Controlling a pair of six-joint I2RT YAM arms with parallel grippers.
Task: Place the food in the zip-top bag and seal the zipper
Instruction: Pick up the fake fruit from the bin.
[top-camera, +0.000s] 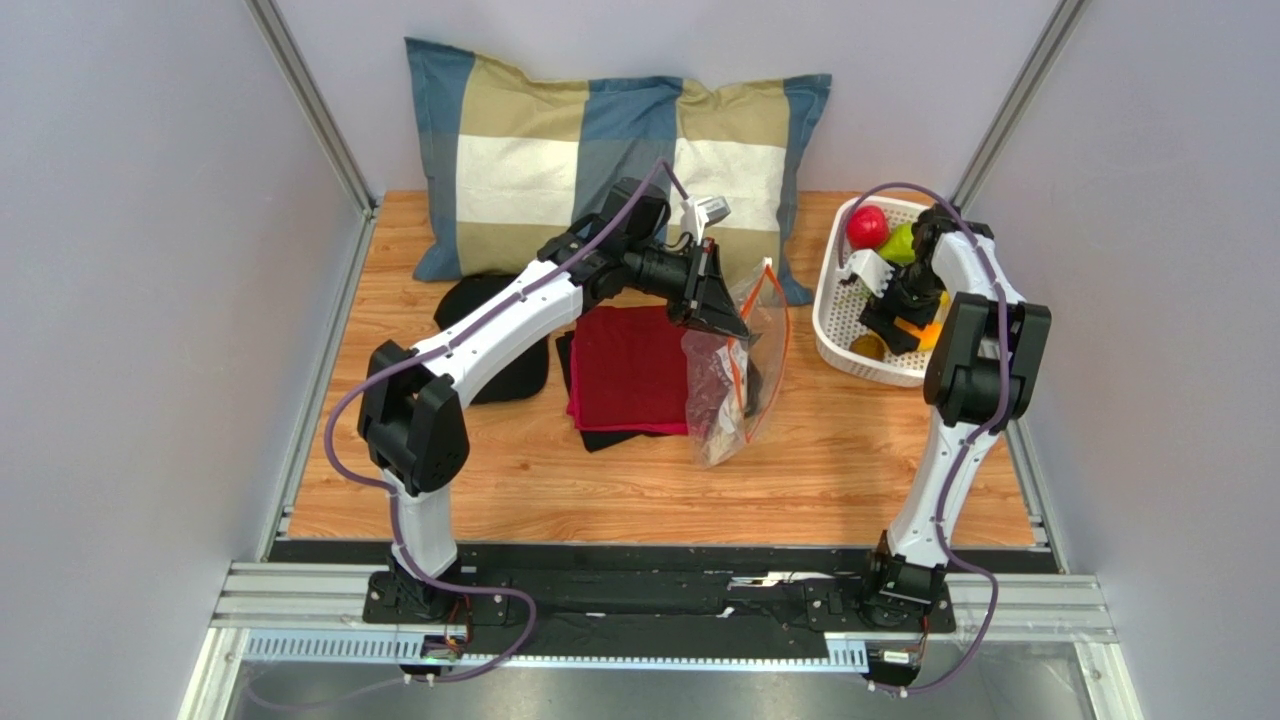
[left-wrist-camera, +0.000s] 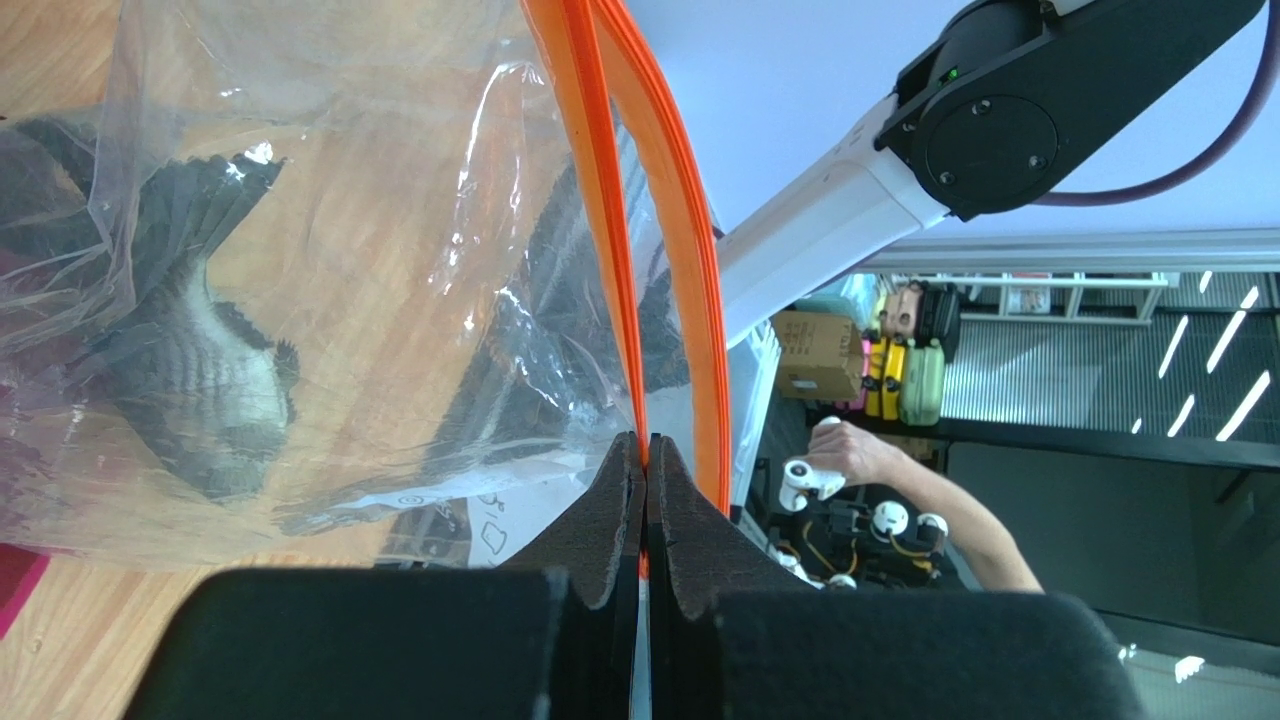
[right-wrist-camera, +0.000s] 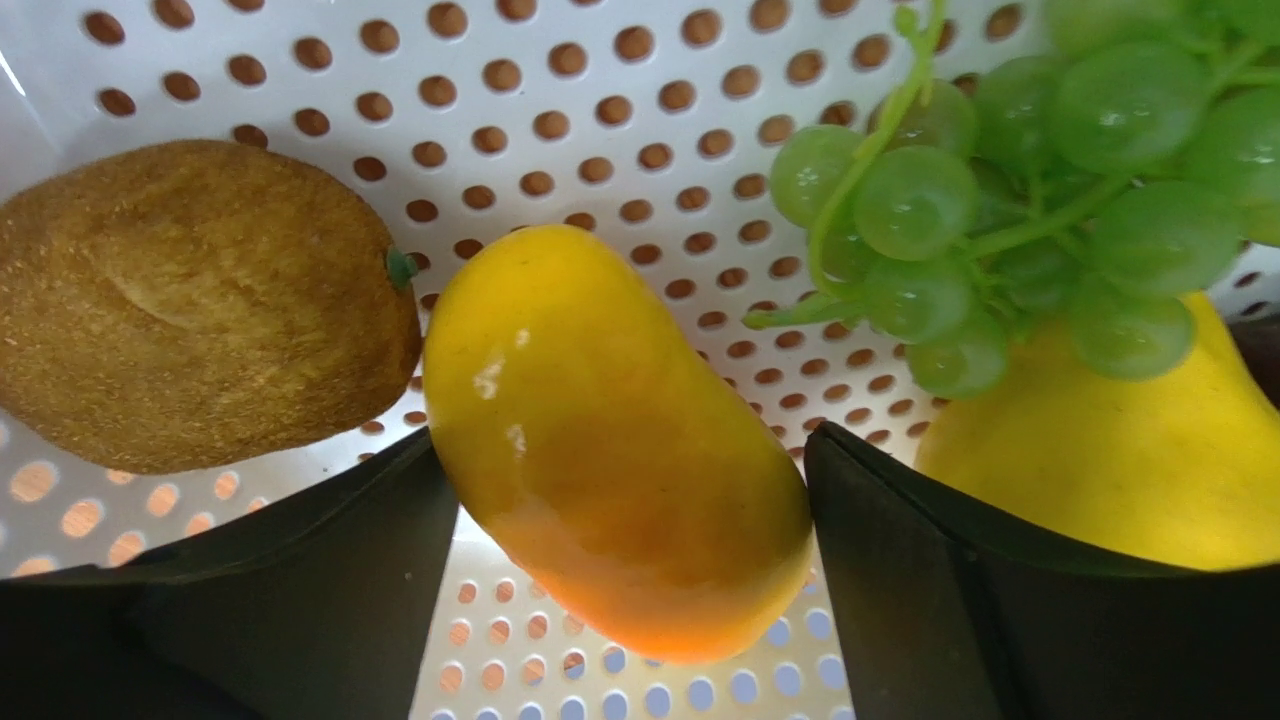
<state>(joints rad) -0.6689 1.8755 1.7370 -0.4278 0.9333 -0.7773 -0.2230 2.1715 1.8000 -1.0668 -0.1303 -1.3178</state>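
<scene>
**Left arm.** The left gripper (top-camera: 724, 300) is raised over the middle of the tabletop (top-camera: 842, 465). Its fingers (left-wrist-camera: 609, 518) are pressed together, pinching the zipper (left-wrist-camera: 601, 195) at one point on the mouth of the zip-top bag (top-camera: 724, 393). In the left wrist view, one orange-red strip enters the pinch. The second strip bows away to one side, so the mouth gapes there. The clear bag hangs from the pinch, and its lower end reaches down toward the tabletop just beside a red cloth (top-camera: 631, 368). The red cloth lies on a black cloth (top-camera: 496, 323). A checked pillow (top-camera: 571, 150) lies at the far edge.

**Right arm.** The right gripper (right-wrist-camera: 631, 563) is lowered into a white perforated basket (top-camera: 836, 323) at the far right of the tabletop, well apart from the bag. Its fingers (right-wrist-camera: 301, 600) are spread, one on each side of a mango-shaped yellow-orange fruit (right-wrist-camera: 616, 465) that lies on the basket floor. Both fingers are close to its sides. Whether they touch it cannot be told.

**Food.** All visible fruit is in the basket:
- a brown kiwi (right-wrist-camera: 196, 300), just beside the mango-shaped fruit;
- a green grape bunch (right-wrist-camera: 1037, 195), resting on a yellow fruit (right-wrist-camera: 1112, 465);
- a red round fruit (top-camera: 866, 227) and a green pear (top-camera: 899, 243), at the far end of the basket.
</scene>
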